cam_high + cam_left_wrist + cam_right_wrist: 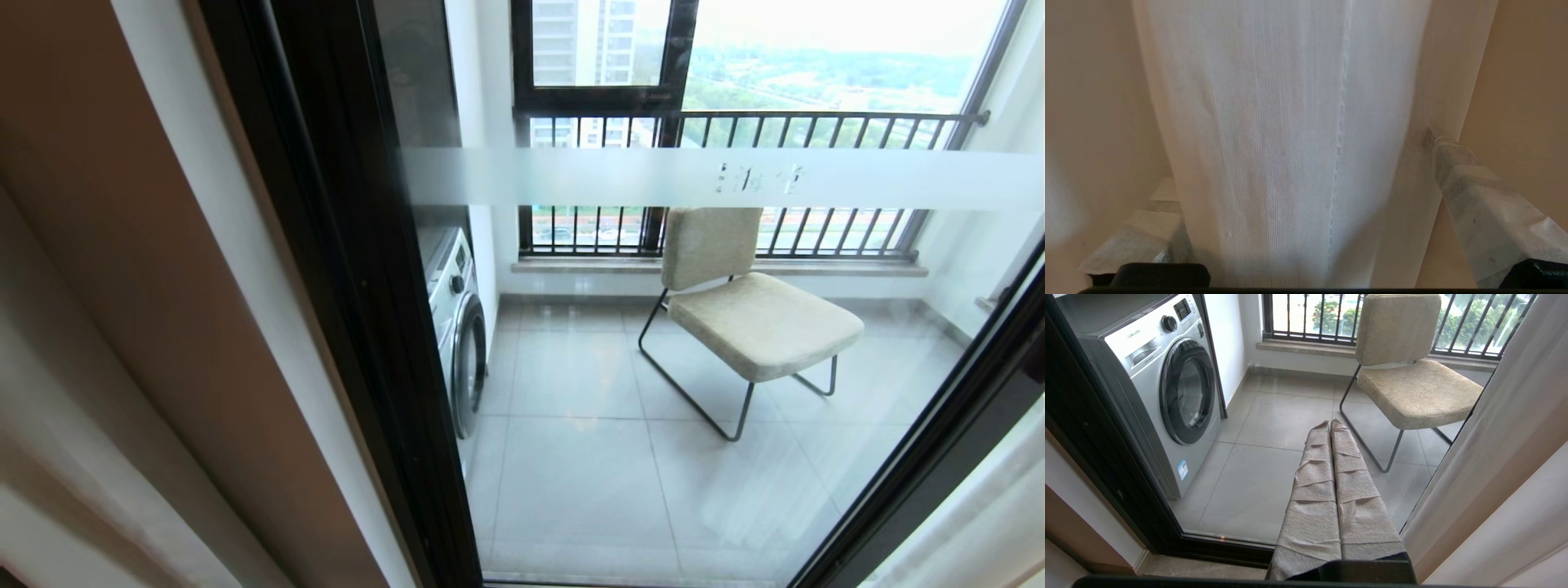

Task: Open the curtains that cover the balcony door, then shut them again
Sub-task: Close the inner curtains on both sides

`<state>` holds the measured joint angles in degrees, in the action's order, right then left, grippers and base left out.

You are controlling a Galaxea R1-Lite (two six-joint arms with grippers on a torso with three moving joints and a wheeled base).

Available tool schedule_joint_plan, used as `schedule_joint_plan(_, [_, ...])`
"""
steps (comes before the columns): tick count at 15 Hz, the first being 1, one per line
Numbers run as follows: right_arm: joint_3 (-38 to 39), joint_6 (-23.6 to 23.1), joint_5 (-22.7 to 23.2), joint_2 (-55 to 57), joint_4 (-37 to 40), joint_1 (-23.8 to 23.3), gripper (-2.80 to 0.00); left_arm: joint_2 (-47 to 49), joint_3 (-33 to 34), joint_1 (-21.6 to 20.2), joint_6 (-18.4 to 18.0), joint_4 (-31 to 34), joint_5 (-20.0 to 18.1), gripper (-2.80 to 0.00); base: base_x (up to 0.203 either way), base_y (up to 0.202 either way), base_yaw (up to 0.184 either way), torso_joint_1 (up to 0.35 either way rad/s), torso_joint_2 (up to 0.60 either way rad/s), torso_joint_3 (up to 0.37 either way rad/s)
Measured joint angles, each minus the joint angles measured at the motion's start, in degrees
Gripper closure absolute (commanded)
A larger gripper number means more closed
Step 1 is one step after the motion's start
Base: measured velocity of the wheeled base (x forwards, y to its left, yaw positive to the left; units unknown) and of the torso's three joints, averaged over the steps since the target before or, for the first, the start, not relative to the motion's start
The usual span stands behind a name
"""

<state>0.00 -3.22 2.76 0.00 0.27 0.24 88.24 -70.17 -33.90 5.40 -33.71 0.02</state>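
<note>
While the balcony door (pixel 653 367) shows bare glass across the middle of the head view, your curtains (pixel 139 343) hang bunched along the left edge, with more at the lower right corner. Your left gripper (pixel 1306 196) stands spread wide, its fingers (pixel 1478 204) either side of the white sheer (pixel 1274 143) that fills the centre of its wrist view, likely placed to catch it for the closing pull. Your right gripper (pixel 1331 428) points at the glass, pressed together and empty, seemingly idle.
</note>
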Motion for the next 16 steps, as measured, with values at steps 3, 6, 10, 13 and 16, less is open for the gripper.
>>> schedule_joint_plan(3, [0.00, 0.00, 0.00, 0.00, -0.02, 0.00, 0.00, 1.04, -0.02, 0.00, 0.00, -0.69, -0.12, 0.00, 0.000, 0.000, 0.000, 0.000, 0.00, 0.000])
schedule_joint_plan(6, [0.00, 0.01, -0.01, 0.00, -0.02, 0.00, 0.00, 1.37, 0.00, 0.00, 0.00, -0.69, -0.10, 0.00, 0.000, 0.000, 0.000, 0.000, 0.00, 0.000])
schedule_joint_plan(10, [0.00, 0.01, 0.02, 0.00, 0.00, 0.00, 0.00, 1.36, 0.13, 0.04, 0.00, -0.71, -0.23, 0.00, 0.000, 0.000, 0.000, 0.000, 0.00, 0.000])
schedule_joint_plan(13, [0.00, 0.00, 0.02, 0.00, 0.00, 0.00, 0.00, 0.84, 0.13, 0.06, 0.07, -0.71, -3.60, 0.00, 0.000, 0.000, 0.000, 0.000, 0.00, 0.000])
schedule_joint_plan(16, [0.00, 0.00, 0.02, 0.00, 0.00, -0.02, 0.00, -0.28, 0.51, 0.17, 0.16, -0.60, -7.21, 0.00, 0.000, 0.000, 0.000, 0.000, 0.00, 0.000])
